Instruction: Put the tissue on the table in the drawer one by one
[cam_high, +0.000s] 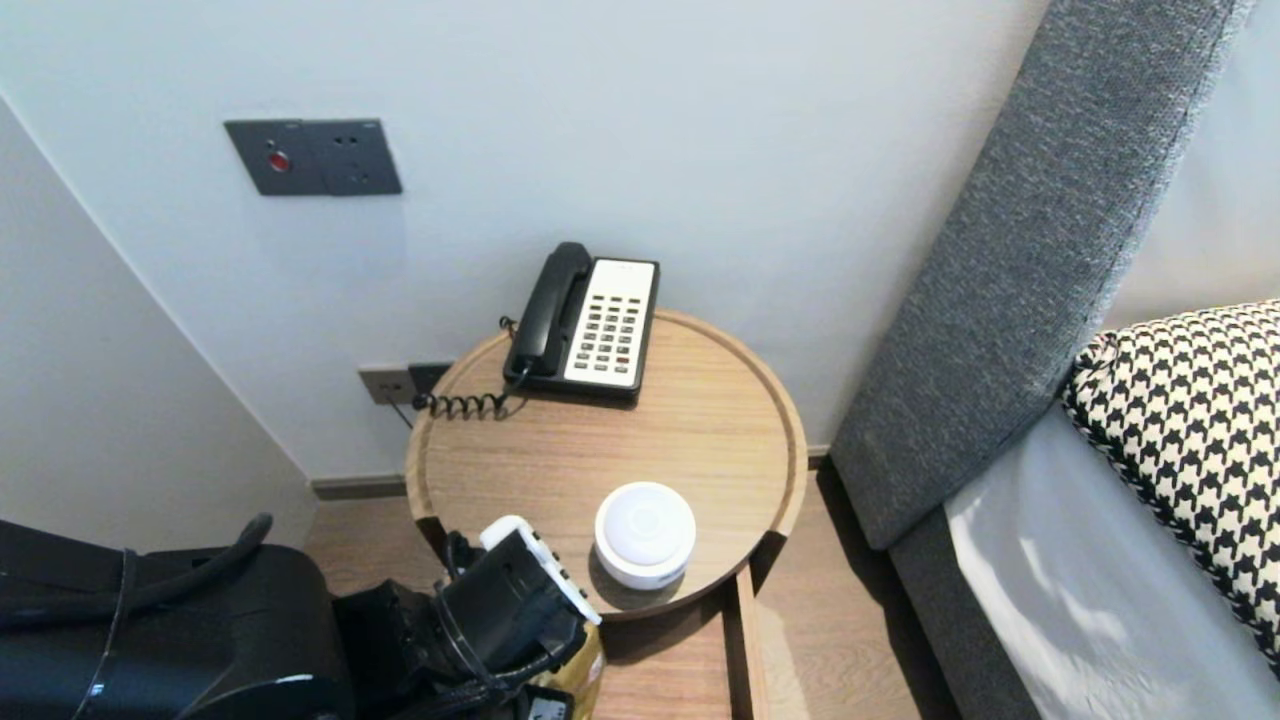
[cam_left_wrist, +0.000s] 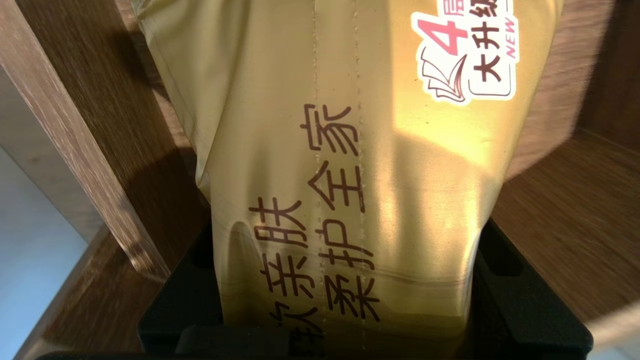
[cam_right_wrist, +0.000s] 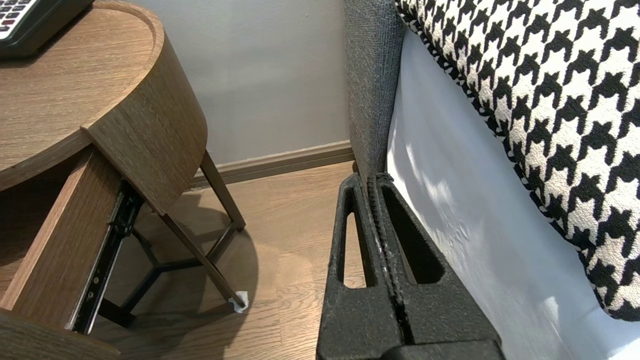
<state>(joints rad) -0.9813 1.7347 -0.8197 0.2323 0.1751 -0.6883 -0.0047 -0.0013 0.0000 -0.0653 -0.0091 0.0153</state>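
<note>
My left gripper (cam_left_wrist: 345, 240) is shut on a golden plastic tissue pack (cam_left_wrist: 350, 165) printed with brown characters; a black finger presses in on each side of it. In the head view the left gripper (cam_high: 545, 665) is low at the front, just below the round wooden table's (cam_high: 700, 420) near edge, with a corner of the tissue pack (cam_high: 590, 668) showing under it. The pack hangs over the open drawer (cam_left_wrist: 575, 210), close to its wooden side wall (cam_left_wrist: 75, 140). My right gripper (cam_right_wrist: 372, 182) is parked, shut and empty, low beside the bed.
A black-and-white desk phone (cam_high: 585, 325) with a coiled cord and a white round device (cam_high: 645, 533) stand on the table. The grey headboard (cam_high: 1030, 260), white mattress side (cam_right_wrist: 450, 200) and houndstooth pillow (cam_high: 1190, 420) are on the right. The pulled-out drawer's side (cam_right_wrist: 55, 240) juts forward.
</note>
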